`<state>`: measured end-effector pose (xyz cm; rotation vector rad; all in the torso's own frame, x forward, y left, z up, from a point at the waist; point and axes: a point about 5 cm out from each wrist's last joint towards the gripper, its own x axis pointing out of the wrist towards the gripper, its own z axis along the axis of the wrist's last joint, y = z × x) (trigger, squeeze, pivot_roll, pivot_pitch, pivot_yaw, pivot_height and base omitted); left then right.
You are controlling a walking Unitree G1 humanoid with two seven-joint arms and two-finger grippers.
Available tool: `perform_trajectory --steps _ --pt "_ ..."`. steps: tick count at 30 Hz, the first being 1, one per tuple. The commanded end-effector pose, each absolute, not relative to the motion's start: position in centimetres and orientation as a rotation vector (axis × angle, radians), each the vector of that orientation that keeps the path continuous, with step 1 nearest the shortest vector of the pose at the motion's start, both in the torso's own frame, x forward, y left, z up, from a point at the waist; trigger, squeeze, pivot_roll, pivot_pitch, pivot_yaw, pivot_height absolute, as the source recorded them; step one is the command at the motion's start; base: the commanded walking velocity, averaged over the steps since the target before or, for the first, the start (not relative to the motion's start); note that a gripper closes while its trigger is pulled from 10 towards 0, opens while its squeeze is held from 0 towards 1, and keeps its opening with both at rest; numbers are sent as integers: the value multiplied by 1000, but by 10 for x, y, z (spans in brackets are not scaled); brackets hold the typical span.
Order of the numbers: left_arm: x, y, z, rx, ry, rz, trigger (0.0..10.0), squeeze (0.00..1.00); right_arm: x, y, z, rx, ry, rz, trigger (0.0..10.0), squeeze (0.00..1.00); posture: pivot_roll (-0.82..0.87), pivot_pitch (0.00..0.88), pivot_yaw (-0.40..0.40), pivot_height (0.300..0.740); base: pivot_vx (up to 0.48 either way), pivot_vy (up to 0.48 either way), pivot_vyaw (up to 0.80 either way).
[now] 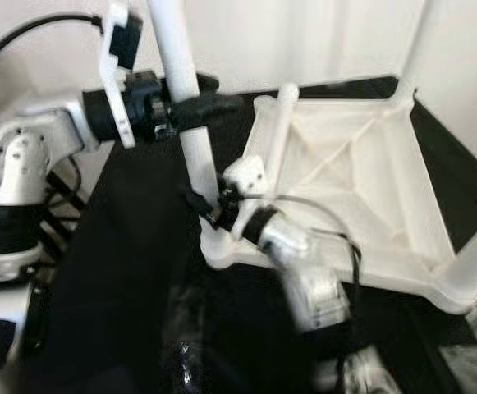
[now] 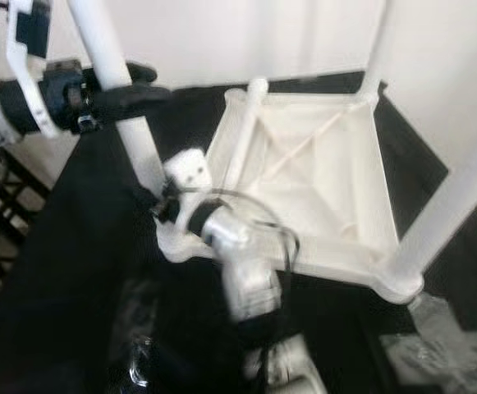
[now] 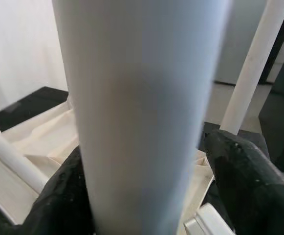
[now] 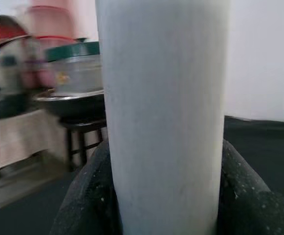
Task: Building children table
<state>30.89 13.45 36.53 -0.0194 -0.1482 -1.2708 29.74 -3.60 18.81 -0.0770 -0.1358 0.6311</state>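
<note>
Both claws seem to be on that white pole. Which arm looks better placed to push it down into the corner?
Probably the left: the left gripper clamps the leg higher up, while the right gripper holds near its base.

A black cloth-covered surface [image 1: 131, 271] spans the lower and middle frame. On it, right of centre, lies the white tabletop [image 1: 361, 197] upside down, ribs showing, with 3 white legs rising from its corners and a fourth lying on it. Crinkled clear plastic [image 2: 435, 345] rests at the lower right edge.
</note>
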Motion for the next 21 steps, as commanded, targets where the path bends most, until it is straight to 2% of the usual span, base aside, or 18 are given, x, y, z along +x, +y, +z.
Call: perform_trajectory --steps 1,7,8,12,13,14,15,19,20,21 --pt "309 135 369 -8 -135 -1283 10000 0 293 -48 127 -111 161 607 0 0 -14 94 156 740 0 0 0" --pt "314 132 365 -33 -127 -1268 10000 0 300 -43 134 -144 114 649 0 0 -19 91 140 740 0 0 0" --pt "314 133 364 -44 -118 -1273 0 0 300 -41 136 -140 106 651 0 0 -21 87 146 740 0 0 0" --pt "313 134 360 -36 -95 -1289 0 0 298 -39 144 -144 97 630 0 0 -22 83 147 740 0 0 0" --pt "313 133 359 -36 -92 -1291 0 0 301 -39 148 -147 88 628 6588 0 -22 78 146 740 0 0 0" --pt "313 133 359 -36 -92 -1291 0 0 301 -39 148 -147 88 628 6588 0 -22 78 146 740 0 0 0" --pt "312 133 359 -34 -91 -1290 0 0 300 -37 155 -147 73 648 10000 0 -22 76 144 740 0 0 0" --pt "313 133 360 -38 -93 -1288 0 0 302 -34 164 -164 24 706 10000 35 -21 70 142 740 0 0 0" --pt "313 133 360 -38 -100 -1285 0 0 308 -36 179 -132 -18 855 10000 1000 -19 64 139 740 0 0 0" --pt "314 133 361 -36 -106 -1284 0 0 315 -42 194 -119 -69 996 10000 1000 -19 55 138 740 0 0 0"
